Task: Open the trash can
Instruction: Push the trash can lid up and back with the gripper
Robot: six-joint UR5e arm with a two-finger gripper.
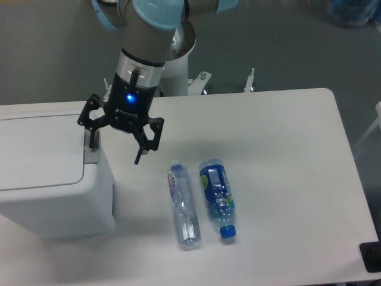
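Note:
The trash can (50, 179) is a large boxy white bin at the left of the table, its flat white lid (38, 149) lying shut. A grey push tab (91, 154) sits at the lid's right edge. My gripper (115, 152) hangs above the bin's right edge with its fingers spread wide open and empty. The left fingertip (92, 142) is right at the grey tab; I cannot tell if it touches. The right fingertip (138, 159) hangs over the table beside the bin.
Two plastic bottles lie on the white table (286, 149) right of the bin: a clear one (183, 205) and a blue-labelled one with a blue cap (216, 196). A dark object (372, 256) sits at the table's front right corner.

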